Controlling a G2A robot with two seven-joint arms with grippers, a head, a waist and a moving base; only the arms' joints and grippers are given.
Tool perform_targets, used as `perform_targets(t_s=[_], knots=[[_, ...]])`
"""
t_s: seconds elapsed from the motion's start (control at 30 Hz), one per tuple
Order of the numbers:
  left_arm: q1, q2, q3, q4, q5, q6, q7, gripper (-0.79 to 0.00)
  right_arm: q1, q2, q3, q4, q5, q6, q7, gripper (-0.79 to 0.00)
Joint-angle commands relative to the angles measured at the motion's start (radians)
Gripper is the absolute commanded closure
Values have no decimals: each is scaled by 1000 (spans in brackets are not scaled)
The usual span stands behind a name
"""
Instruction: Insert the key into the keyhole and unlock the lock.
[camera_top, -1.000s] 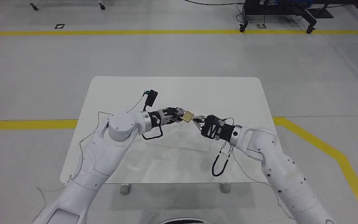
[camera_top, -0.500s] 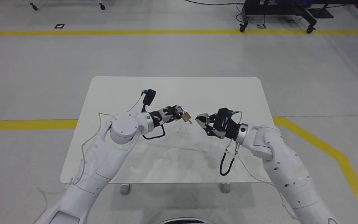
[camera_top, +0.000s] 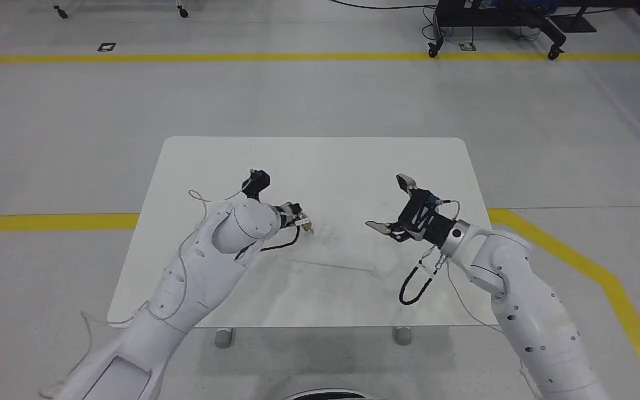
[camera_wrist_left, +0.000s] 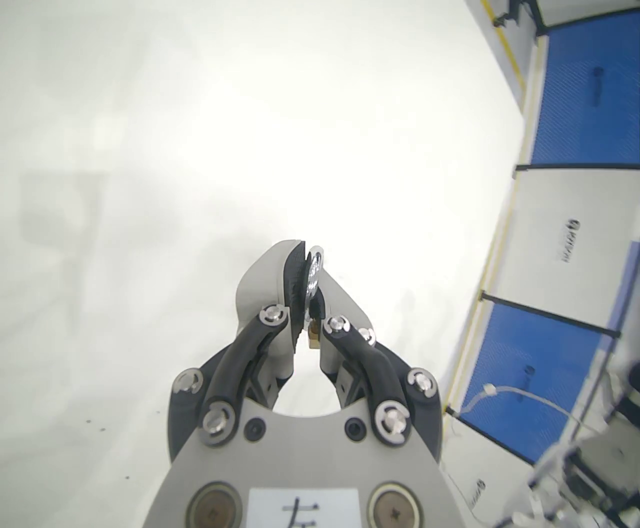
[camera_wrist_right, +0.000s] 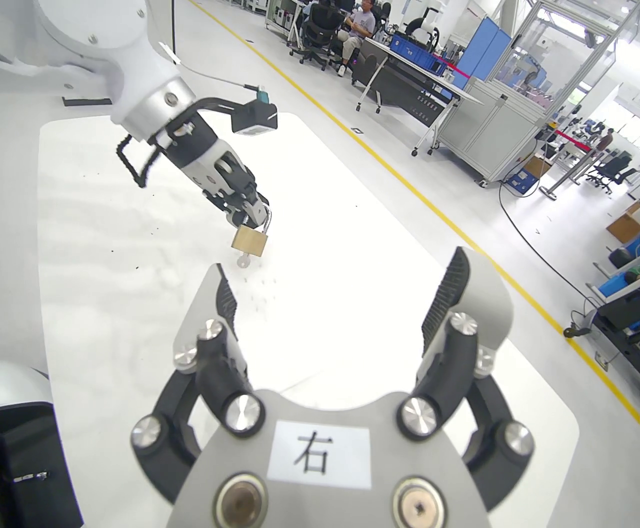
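**Top view.**
- My left gripper (camera_top: 298, 218): clenched on the lock (camera_top: 304, 223), held above the middle of the table (camera_top: 200, 150). A second before, it had met my right gripper at the lock. It had since drawn back toward my left side.
- My right gripper (camera_top: 386, 204): fingers spread and empty, well apart from the lock. Half a second earlier it had been just beside it, so it had let go and backed away to my right.

**Left wrist view.**
- Left gripper (camera_wrist_left: 306, 265): pads pressed together on a silver metal piece, which I took for the shackle. A bit of the brass lock (camera_wrist_left: 314, 340) showed between the fingers.

**Right wrist view.**
- Right gripper (camera_wrist_right: 340, 270): released, nothing between the pads.
- Left gripper (camera_wrist_right: 247, 210): pinching the shackle, with the lock (camera_wrist_right: 250, 241) hanging under it, clear of the table (camera_wrist_right: 325, 200).
- Key (camera_wrist_right: 243, 260): seated in the keyhole, its bow sticking out under the lock body.

**Reading.** Insertion looked done, since the key stayed in place with no gripper on it. I could not tell whether the shackle had sprung open, so the unlocking remained unconfirmed.
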Motion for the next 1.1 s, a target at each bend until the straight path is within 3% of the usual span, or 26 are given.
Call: perform_targets(t_s=[0.0, 0.13, 0.27, 0.43, 0.53, 0.67, 0.7, 0.77, 0.83, 1.07], knots=[[-28, -19, 48, 44, 7, 25, 10, -785, 0, 0, 0, 0, 0, 0, 0, -785], [-52, -34, 60, 75, -7, 26, 3, -785, 0, 0, 0, 0, 0, 0, 0, -785], [-29, -20, -35, 29, -72, 17, 6, -785, 0, 0, 0, 0, 0, 0, 0, -785], [67, 15, -167, -147, -32, 54, 105, -785, 0, 0, 0, 0, 0, 0, 0, -785], [138, 27, -253, -271, -16, 62, 217, -785, -7, -3, 0, -9, -12, 75, -19, -785], [227, 32, -394, -405, -56, -5, 408, -785, -44, -3, 45, -17, -8, 140, -134, -785], [235, 31, -407, -413, -69, -16, 428, -785, -55, 0, 54, -33, -42, 130, -201, -785], [235, 32, -406, -414, -70, -17, 424, -785, -51, -1, 50, -27, -28, 137, -167, -785], [238, 31, -422, -417, -82, -23, 474, -785, -56, 0, 55, -34, -54, 131, -238, -785], [236, 31, -407, -413, -66, -16, 427, -785, -55, 0, 54, -33, -42, 131, -201, -785]])
